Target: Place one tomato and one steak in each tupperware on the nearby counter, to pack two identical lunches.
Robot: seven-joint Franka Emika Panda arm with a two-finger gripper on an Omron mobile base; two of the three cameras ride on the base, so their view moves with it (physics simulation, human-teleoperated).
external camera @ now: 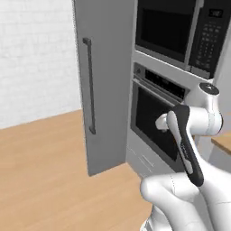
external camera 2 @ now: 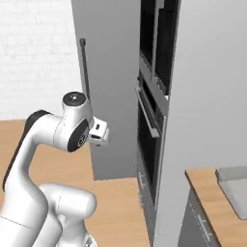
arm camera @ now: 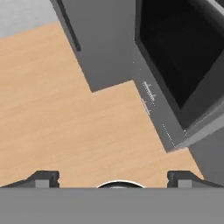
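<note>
My gripper (arm camera: 113, 179) is open: its two dark fingertips (arm camera: 43, 178) stand far apart with nothing between them, and it points down at bare wood floor. The hand (external camera 2: 99, 134) hangs in front of the tall grey cabinet, well above the floor. A corner of the light wood counter (external camera 2: 210, 205) shows at the lower right, and again at the right edge (external camera: 224, 142). On it lies a grey low-walled rectangle (external camera 2: 235, 189), cut off by the frame; I cannot tell if it is a tupperware. Tomato and steak are out of view.
A tall grey cabinet door (external camera: 106, 81) with a long dark handle (external camera: 89, 85) stands ahead. To its right are a built-in oven (external camera: 155, 119) and a microwave (external camera: 180, 31) above it. Wood floor (external camera: 45, 171) spreads to the left. A white brick wall (external camera: 36, 54) lies behind.
</note>
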